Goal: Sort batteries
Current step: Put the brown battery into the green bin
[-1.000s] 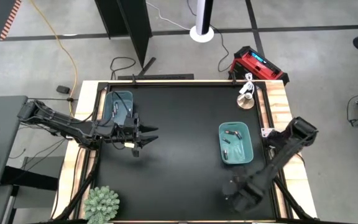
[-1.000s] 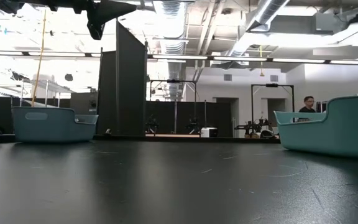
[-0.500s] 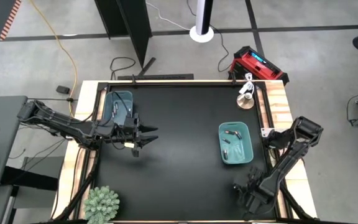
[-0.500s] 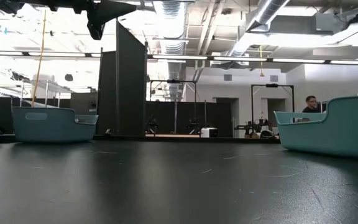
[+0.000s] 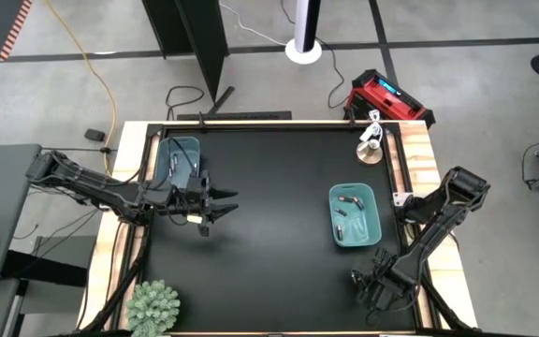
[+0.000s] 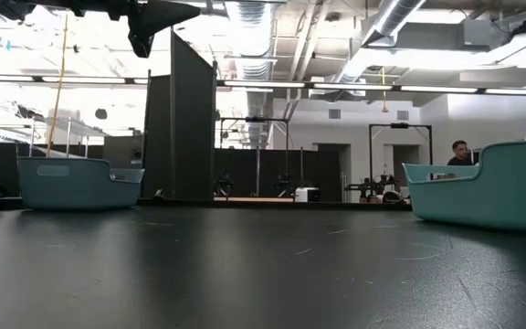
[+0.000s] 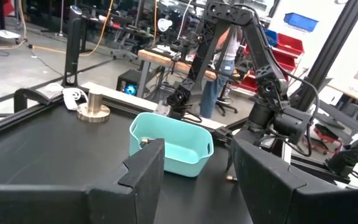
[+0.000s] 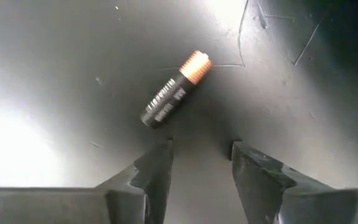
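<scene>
One dark battery with an orange-pink end (image 8: 176, 90) lies flat on the black table, just ahead of my right gripper (image 8: 201, 165). That gripper is open, points down at the table near its near right corner (image 5: 371, 285), and touches nothing. More batteries (image 5: 349, 217) lie in the right teal bin (image 5: 374, 223). The left teal bin (image 5: 178, 157) stands at the far left. My left gripper (image 5: 223, 208) hangs open above the table's left half, holding nothing; its wrist view shows its fingers apart (image 7: 197, 168), with the right bin (image 7: 173, 142) beyond them.
A metal cylinder on a round base (image 5: 372, 150) stands at the far right corner. A green plant (image 5: 152, 304) sits at the near left corner. In the low view both bins (image 6: 78, 181) (image 6: 496, 187) rest on the table, and a person (image 6: 460, 152) stands far behind.
My right arm has shifted: its elbow has swung toward the table's far right, and its gripper has moved a little toward the right edge while staying low over the near right of the table. The left arm has kept still.
</scene>
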